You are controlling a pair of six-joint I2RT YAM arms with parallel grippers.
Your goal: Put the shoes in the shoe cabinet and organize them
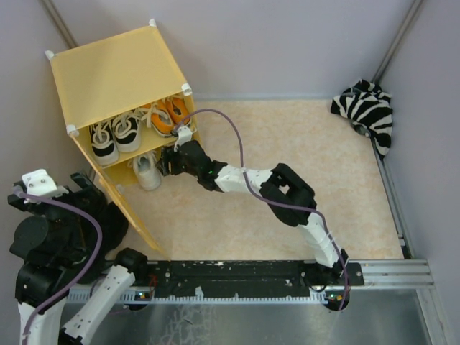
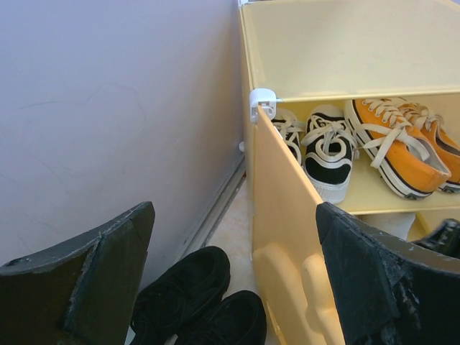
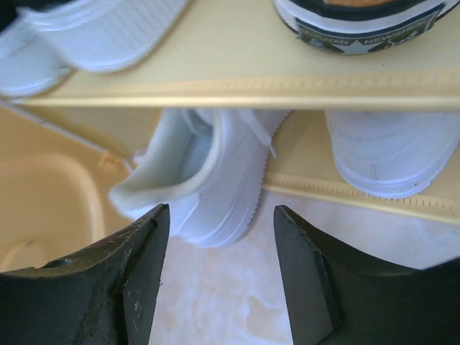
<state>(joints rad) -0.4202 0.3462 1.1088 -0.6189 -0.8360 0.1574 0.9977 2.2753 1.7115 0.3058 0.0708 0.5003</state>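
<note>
Top external view gives us one yellow shoe cabinet (image 1: 115, 72) standing in the far left corner, its embossed door (image 1: 133, 212) swung open toward the arms. On its inner shelf (image 3: 237, 79) we count four shoes: two black-and-white sneakers (image 1: 115, 136) side by side on the left and two orange sneakers (image 1: 167, 115) on the right. Below the shelf we count two white sneakers: one (image 1: 146, 171) sticks out of the lower opening, its heel over the cabinet's front edge, and the second (image 3: 392, 147) shows only in the right wrist view, sitting further right in the same lower compartment. Two black shoes (image 2: 198, 302) lie on the floor between the door and the left wall, seen from the left wrist. One zebra-striped cloth bundle (image 1: 368, 111) sits in the far right corner, well apart from everything else.

The right claw (image 3: 215, 273) is released, its fingers spread just in front of the protruding white sneaker without touching it. The left claw (image 2: 233, 280) is also spread wide, gripping nothing, hanging by the door's outer face.

The surface (image 1: 302, 144) is a pale marbled beige sheet, bare across its middle. Plain lilac-grey walls (image 1: 287, 43) enclose it on three sides, and a black rail (image 1: 237, 277) with the arm bases runs along the near edge
</note>
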